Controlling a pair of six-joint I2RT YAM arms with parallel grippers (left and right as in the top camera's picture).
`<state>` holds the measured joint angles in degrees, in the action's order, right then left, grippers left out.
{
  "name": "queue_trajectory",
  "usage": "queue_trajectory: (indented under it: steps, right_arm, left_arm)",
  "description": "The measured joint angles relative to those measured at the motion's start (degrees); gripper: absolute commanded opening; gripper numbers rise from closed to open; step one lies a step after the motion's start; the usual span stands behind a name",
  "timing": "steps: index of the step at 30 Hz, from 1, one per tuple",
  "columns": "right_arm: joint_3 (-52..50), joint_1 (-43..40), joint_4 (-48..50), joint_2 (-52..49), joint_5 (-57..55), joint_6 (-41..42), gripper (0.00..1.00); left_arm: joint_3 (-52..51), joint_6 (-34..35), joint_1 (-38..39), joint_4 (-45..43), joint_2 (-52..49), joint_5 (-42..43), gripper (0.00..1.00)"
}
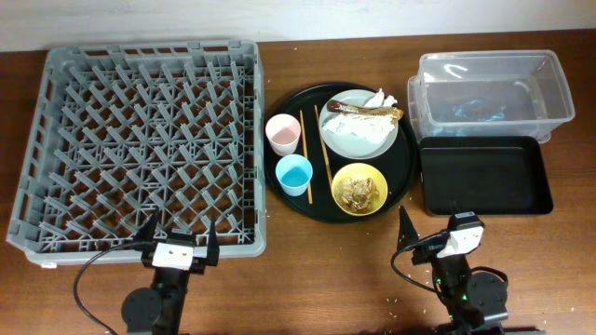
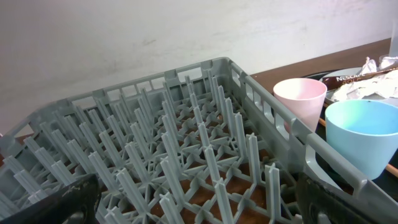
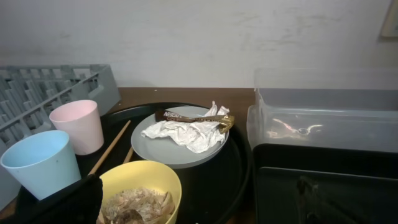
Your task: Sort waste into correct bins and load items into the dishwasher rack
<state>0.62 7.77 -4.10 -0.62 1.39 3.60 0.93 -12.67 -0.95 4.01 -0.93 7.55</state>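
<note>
your left fingers (image 1: 147,237) sit at the near edge of the brown wooden counter (image 1: 307,279), spread wide and holding nothing, their tips at the front wall of the grey rack (image 1: 149,48). your right fingers (image 1: 403,228) are spread and empty too, just short of the round tray (image 1: 312,207). a pale, plain wall (image 3: 186,37) backs the counter. on the round tray, the yellow bowl (image 1: 377,200) of scraps (image 1: 358,191) lies closest to the right fingers. the blue cup (image 1: 294,174) and pink cup (image 1: 282,132) stand to its left, beside the rack. two chopsticks (image 1: 325,154) lie between cups and plate (image 1: 358,140). the plate carries the napkin (image 1: 377,98) and wrapper (image 1: 363,110). the clear tub (image 1: 559,93) stands far right, the black bin (image 1: 484,177) touching its near side.
</note>
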Motion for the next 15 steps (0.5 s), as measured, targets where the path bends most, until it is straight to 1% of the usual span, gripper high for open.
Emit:
queue_trajectory:
  steps: [5,8,12,15]
  right_arm:
    - [0.0,0.0,1.95,0.0,0.39,0.02,0.98]
    - [0.0,0.0,5.68,0.0,0.87,-1.01,0.99]
    - [0.76,0.0,5.73,0.0,1.27,-1.51,0.99]
    - [3.87,0.0,4.9,-0.09,2.32,-2.89,0.99]
  left_arm:
    - [0.0,0.0,0.0,0.0,0.0,0.0,0.99]
    - [0.0,0.0,0.0,0.0,0.0,0.0,0.99]
    - [0.0,0.0,0.0,0.0,0.0,0.0,0.99]
    - [0.0,0.0,0.0,0.0,0.0,0.0,0.99]
